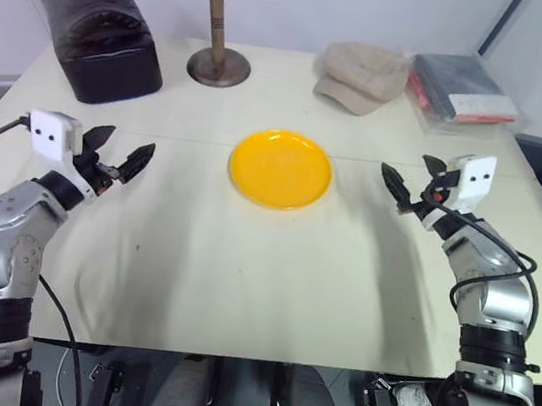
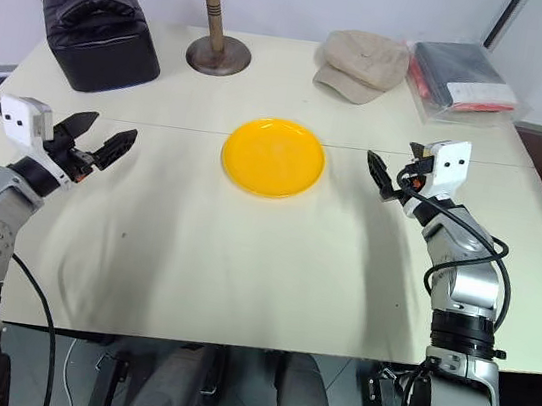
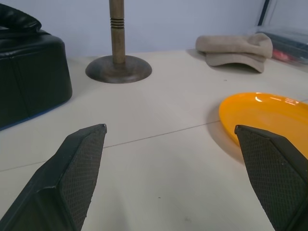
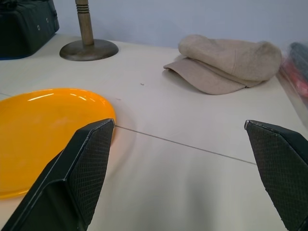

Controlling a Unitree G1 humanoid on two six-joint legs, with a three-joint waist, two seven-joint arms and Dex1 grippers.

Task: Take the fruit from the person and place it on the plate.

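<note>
The plate (image 1: 281,169) is seen at the centre of the table (image 1: 240,280), bare, nothing lying on it. No fruit and no person's hand can be made out anywhere, so the fruit's place cannot be told.

At nine o'clock from the plate the left gripper (image 1: 118,154) is held above the table top, fingers spread wide, nothing between them; in its wrist view the two black pads (image 3: 77,173) are well apart, with the plate's rim between them on one side. At three o'clock the right gripper (image 1: 412,185) is held likewise, jaws wide open and empty, its pads (image 4: 84,168) framing the plate's edge and open table.

Along the far edge, at about eleven o'clock from the plate, a wooden stand (image 1: 216,29) is set upright, with a black bag (image 1: 103,33) beyond it at ten. At one o'clock a beige cap (image 1: 362,74) is laid, and a clear packet (image 1: 466,89) just beside it, further right.
</note>
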